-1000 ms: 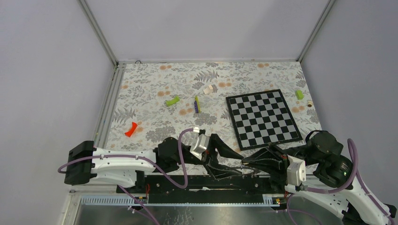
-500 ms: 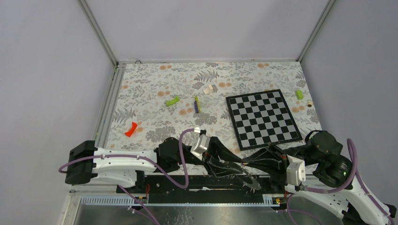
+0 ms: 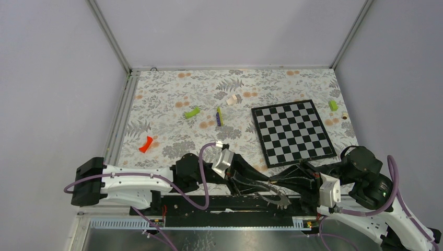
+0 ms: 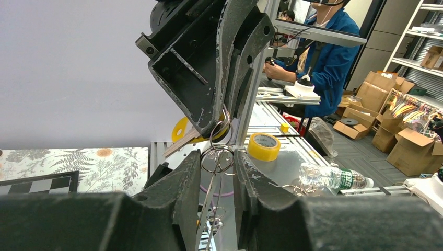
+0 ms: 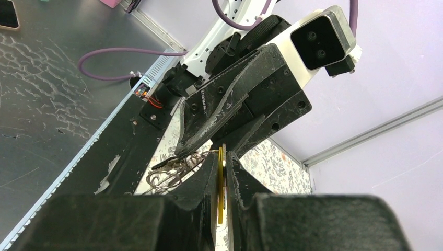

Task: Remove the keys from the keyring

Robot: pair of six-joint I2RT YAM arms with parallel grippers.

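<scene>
Both grippers meet above the table's near edge. My right gripper (image 5: 221,157) is shut on the yellow tag (image 5: 220,183) of a key, seen edge-on between its fingers. From the left wrist, that yellow-tagged key (image 4: 183,133) hangs under the right gripper (image 4: 211,125). Small silvery rings (image 4: 218,158) sit between my left gripper's (image 4: 217,157) fingers, touching both pads. The keyring (image 3: 277,198) dangles below the left gripper (image 3: 264,184) and right gripper (image 3: 280,184). A tangle of rings (image 5: 167,175) hangs under the left gripper's tips in the right wrist view.
On the floral table lie a chessboard (image 3: 292,132), two lime-green blocks (image 3: 191,112) (image 3: 333,105), a yellow-green and purple stick (image 3: 220,116), a white and pink piece (image 3: 233,99) and a small red piece (image 3: 146,144). A metal rail runs along the near edge.
My left gripper's jaws have narrowed around the small rings. The keyring has swung into view below the two grippers. The right gripper has kept its grip.
</scene>
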